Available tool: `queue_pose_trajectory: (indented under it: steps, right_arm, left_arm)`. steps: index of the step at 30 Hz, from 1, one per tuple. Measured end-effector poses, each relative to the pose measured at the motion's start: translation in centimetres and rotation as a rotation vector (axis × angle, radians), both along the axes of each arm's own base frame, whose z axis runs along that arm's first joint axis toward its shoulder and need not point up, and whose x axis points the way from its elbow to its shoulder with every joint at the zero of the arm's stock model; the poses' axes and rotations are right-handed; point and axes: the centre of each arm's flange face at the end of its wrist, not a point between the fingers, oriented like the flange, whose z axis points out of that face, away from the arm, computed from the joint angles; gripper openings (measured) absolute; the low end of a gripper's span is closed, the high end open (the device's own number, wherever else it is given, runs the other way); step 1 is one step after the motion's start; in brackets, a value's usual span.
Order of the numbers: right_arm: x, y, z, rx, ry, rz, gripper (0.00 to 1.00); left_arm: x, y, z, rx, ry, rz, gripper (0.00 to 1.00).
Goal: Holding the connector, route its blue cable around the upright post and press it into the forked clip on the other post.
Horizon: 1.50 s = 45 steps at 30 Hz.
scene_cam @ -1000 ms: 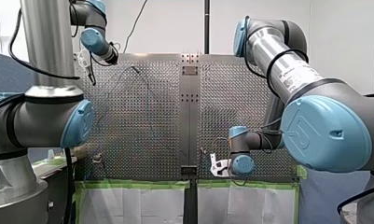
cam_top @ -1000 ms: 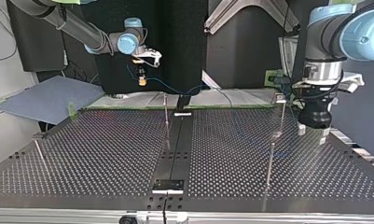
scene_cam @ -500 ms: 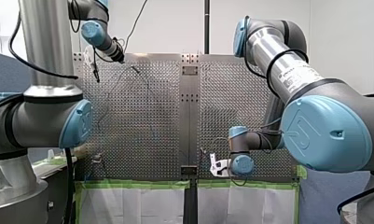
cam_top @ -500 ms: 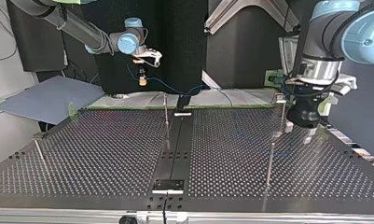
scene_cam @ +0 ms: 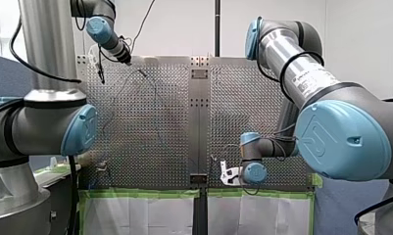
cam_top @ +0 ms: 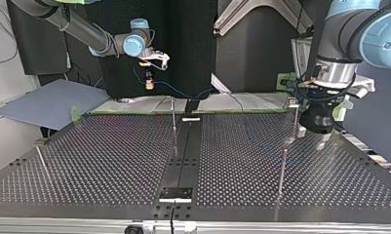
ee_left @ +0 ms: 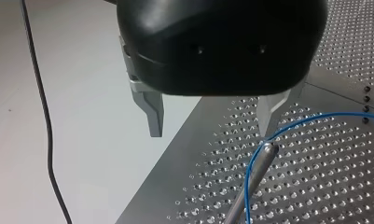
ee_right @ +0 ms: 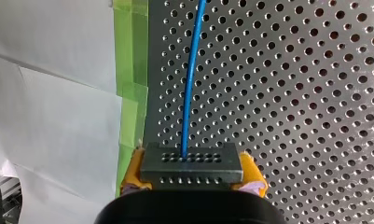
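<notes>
In the right wrist view my right gripper [ee_right: 191, 173] is shut, yellow pads clamped on a dark grey connector [ee_right: 191, 163]. A blue cable [ee_right: 190, 88] runs from the connector over the perforated plate. In the top view this gripper [cam_top: 147, 80] hangs above the table's far edge, the cable [cam_top: 183, 91] sagging from it. My left gripper [ee_left: 211, 122] is open, its metal fingers [ee_left: 152, 114] holding nothing. Beside one finger stands an upright post [ee_left: 261, 161] with the blue cable [ee_left: 315, 120] looped past its tip. In the top view that gripper [cam_top: 312, 137] hovers by the posts [cam_top: 282, 170] at the right.
A thin post [cam_top: 173, 119] stands near the dark centre strip [cam_top: 183, 161], and another [cam_top: 41, 157] at the top view's left. A post with a small head [cam_top: 293, 103] rises at the far right. Green tape [ee_right: 128, 70] lines the plate's edge.
My left gripper has shifted toward the posts, leftward in the top view, staying open. My right gripper and the connector have not moved.
</notes>
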Motion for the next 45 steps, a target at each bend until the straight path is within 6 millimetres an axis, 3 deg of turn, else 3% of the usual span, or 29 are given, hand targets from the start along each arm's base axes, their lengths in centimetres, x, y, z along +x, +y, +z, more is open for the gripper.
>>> queue_pose_trajectory:
  steps: [45]
  right_arm:
    - [0.0, 0.1, 0.0, 0.004, 0.003, 0.002, 0.0]
  left_arm:
    - [0.0, 0.1, -1.5, 0.036, 0.073, 0.084, 1.0]
